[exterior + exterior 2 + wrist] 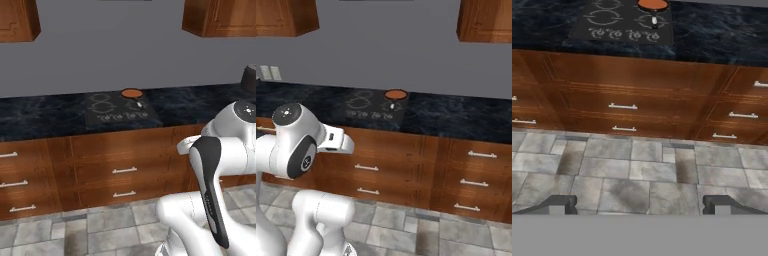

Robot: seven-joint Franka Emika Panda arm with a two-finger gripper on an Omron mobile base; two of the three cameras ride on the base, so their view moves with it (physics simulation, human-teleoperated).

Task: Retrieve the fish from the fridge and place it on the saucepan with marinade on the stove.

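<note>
Left base view: a dark marbled stone countertop is carried on brown wooden drawer fronts with pale bar handles. Set into it is the flat black stove with white ring marks. The small round black saucepan is stood on the stove's far right ring, and the flat orange-brown marinade is held inside it. The right of the counter is blocked by the white arm.

Right base view: the stove and saucepan are seen past the arm's shoulder. Wooden wall cabinets are cut off at the top.

Hand view: the gripper is held spread wide, empty, over grey stone floor tiles. The saucepan is cut off at the top edge; its white-tipped handle is barely made out.
</note>
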